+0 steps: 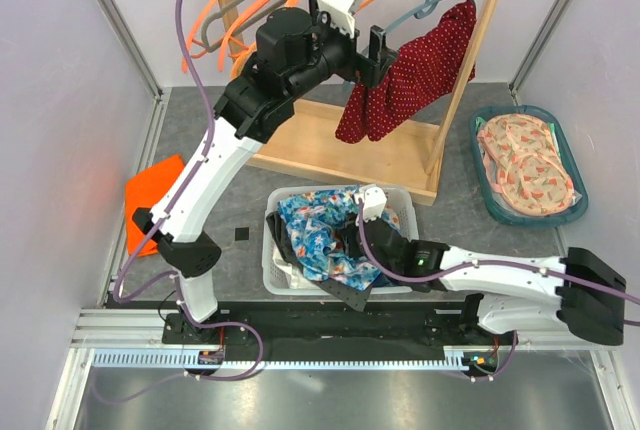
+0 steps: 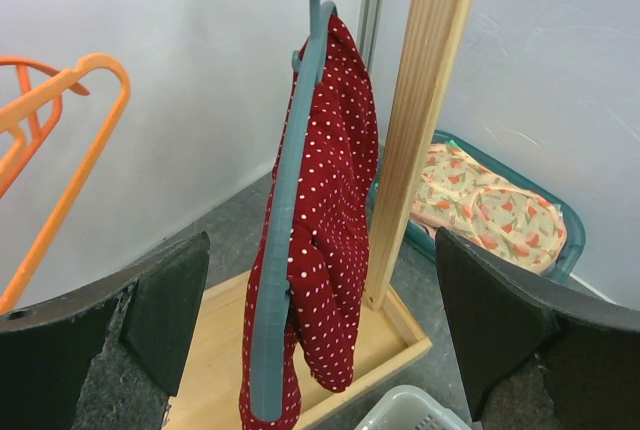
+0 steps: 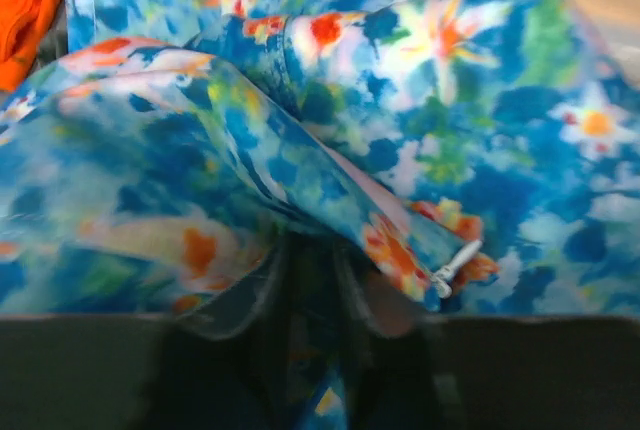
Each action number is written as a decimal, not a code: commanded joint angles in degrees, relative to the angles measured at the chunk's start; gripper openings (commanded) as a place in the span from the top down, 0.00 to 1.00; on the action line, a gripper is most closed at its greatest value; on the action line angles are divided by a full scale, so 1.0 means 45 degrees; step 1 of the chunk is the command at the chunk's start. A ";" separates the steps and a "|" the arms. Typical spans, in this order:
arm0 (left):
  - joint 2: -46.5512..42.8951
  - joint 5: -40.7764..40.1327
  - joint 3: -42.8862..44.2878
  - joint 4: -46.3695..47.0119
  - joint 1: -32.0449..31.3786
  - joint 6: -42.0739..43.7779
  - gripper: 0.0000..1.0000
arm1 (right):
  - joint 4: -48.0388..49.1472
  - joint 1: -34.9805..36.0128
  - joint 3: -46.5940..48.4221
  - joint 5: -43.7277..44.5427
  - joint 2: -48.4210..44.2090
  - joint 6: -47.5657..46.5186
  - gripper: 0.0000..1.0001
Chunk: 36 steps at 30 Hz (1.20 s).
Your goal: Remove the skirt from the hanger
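Red skirt [image 2: 335, 240] draped over teal hanger [image 2: 280, 280]; left gripper [image 1: 380, 58] faced it, jaws wide, empty. Step likely needed fabric-only pinch, then pull clear. Right gripper [image 1: 345, 255] state unreadable.

Soft cloth skirt [image 2: 335, 220], smooth plastic hanger [image 2: 280, 250], bare-wood rack [image 2: 425, 100]

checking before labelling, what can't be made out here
Right claw: buried in blue floral cloth in top view, blurred in right wrist view; open or shut unclear.
Clips on teal hanger, if any: red skirt folds cover them in left wrist view; too small in top view.
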 commanded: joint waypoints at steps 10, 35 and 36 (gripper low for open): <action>0.1707 -0.0041 0.0540 0.1117 0.0276 0.1564 0.01 | 0.0879 0.0335 -0.0912 -0.1949 -0.2011 0.1476 0.48; -0.0165 -0.0295 0.1848 0.1430 0.0394 0.1035 0.98 | -0.2442 0.0315 0.2213 0.0022 -0.4748 -0.0789 0.32; -0.0283 -0.0315 0.1848 0.1430 0.0414 0.1151 0.98 | -0.2482 0.0315 0.2330 0.0101 -0.4710 -0.0944 0.29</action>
